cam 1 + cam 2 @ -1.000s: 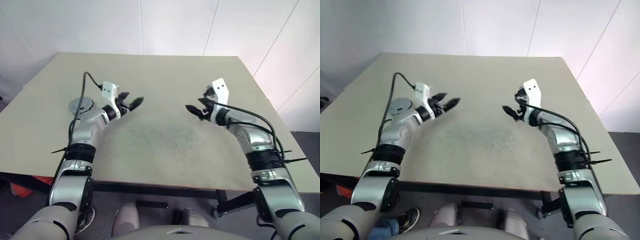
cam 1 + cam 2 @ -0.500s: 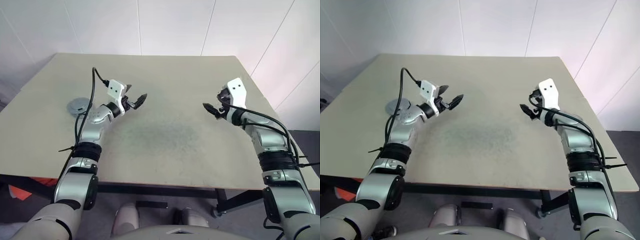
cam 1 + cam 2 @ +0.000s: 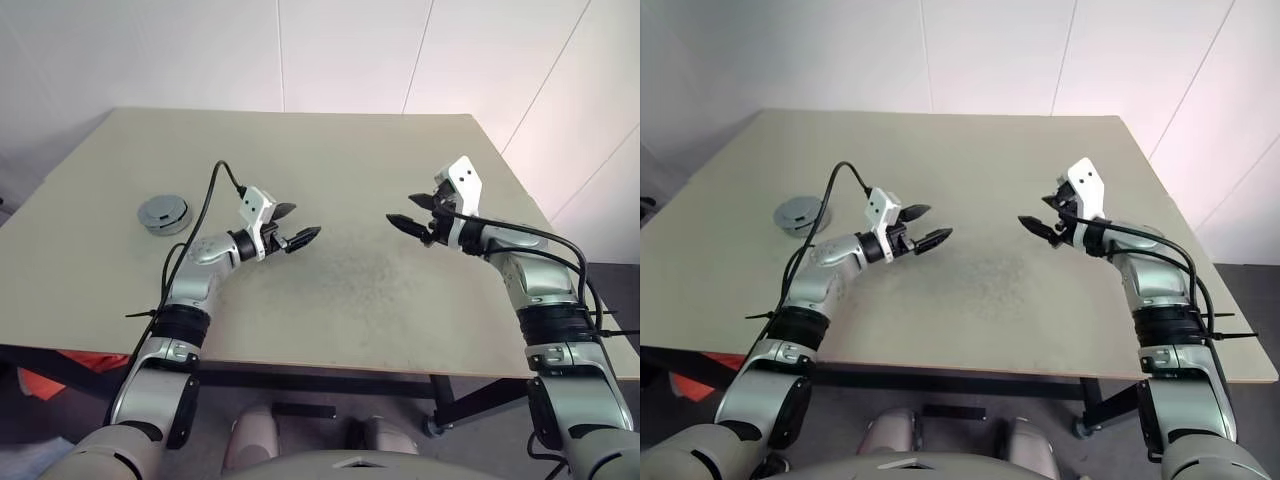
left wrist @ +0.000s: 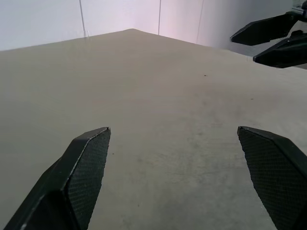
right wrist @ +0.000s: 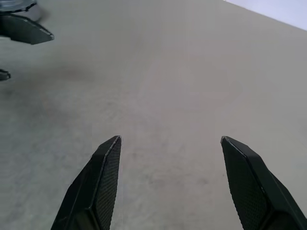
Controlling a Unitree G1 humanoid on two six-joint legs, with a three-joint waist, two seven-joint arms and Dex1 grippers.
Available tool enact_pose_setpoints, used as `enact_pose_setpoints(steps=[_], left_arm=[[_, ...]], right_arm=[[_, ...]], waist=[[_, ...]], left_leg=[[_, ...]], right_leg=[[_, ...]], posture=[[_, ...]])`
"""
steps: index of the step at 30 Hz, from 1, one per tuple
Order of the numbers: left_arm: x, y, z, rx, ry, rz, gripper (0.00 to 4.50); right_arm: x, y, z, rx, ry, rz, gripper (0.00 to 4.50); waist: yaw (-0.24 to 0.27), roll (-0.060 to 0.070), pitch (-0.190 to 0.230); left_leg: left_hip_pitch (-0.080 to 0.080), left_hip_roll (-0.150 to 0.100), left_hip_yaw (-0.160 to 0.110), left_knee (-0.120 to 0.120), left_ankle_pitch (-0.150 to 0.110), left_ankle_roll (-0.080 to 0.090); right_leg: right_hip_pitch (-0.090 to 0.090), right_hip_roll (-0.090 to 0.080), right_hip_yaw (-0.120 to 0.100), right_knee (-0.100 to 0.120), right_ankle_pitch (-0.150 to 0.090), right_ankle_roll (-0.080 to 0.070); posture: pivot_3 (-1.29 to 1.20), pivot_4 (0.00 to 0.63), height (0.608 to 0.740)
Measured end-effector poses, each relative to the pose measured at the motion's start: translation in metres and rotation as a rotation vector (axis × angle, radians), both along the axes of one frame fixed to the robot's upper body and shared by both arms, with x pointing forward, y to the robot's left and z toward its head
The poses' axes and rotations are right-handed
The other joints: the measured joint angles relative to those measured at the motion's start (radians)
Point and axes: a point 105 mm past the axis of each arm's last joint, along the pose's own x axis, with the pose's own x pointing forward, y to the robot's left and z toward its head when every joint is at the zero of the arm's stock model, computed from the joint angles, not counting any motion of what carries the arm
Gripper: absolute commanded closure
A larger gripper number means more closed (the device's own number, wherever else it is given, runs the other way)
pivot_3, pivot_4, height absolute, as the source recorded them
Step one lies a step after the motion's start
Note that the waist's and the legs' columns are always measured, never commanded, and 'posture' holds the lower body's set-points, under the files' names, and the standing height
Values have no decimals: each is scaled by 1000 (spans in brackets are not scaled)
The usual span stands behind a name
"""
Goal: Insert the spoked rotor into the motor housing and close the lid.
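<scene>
Both black-fingered grippers, left gripper point(image 3: 297, 226) and right gripper point(image 3: 412, 210), hover wide and empty, the round grey ribbed lid point(image 3: 163, 213) closed well behind the left one, apparently finished.

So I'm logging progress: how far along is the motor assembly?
Apparently done: a round grey lid lies flat on the table at the robot's left, with no loose parts around; whether the rotor is inside can't be seen. In hand: nothing; the left tool and right tool are open over bare tabletop. Left: apparently nothing.

A broad beige matte table point(image 3: 400, 160) carries a single round flat grey metal lid point(image 3: 163, 213), lying near its left edge, well apart from the other edges.
</scene>
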Motion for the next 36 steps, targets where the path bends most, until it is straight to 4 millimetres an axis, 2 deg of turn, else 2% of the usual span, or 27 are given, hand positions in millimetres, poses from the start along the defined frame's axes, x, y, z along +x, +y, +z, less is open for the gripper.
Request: enact_pose_setpoints(steps=[6,9,16,22,27,36], left_arm=[[-2,-3,-9,-15,25,45,22],[-4,-8,-9,-37,20,72,22],[-11,-10,-10,-31,39,35,22],[-14,-6,-10,-16,49,9,22],[-6,4,-2,-9,21,50,22],[-4,10,-3,3,18,74,22]], right_arm=[[2,7,-1,44,-21,-24,753],[0,13,-9,76,-40,-49,753],[-9,13,-17,80,-15,-3,753],[-13,8,-15,77,4,26,753],[-4,7,-8,70,-19,18,753],[0,5,-7,53,-36,-8,753]], waist=[[-2,0,0],[-2,1,0],[-2,1,-1],[-2,1,-1],[-4,2,-1],[-4,2,-1]], left_leg=[[1,0,0,0,1,0],[1,0,0,0,1,-1],[0,0,0,0,0,0],[1,0,0,0,0,0],[1,0,0,0,1,0],[0,0,0,0,0,0]], right_leg=[[1,0,0,0,-1,2],[1,0,0,0,0,0],[0,0,0,-1,0,0],[1,0,0,-1,-1,2],[1,0,0,-1,0,0],[0,0,0,-2,0,0]], posture=[[0,0,740],[0,0,740],[0,0,740],[0,0,740],[0,0,740],[0,0,740]])
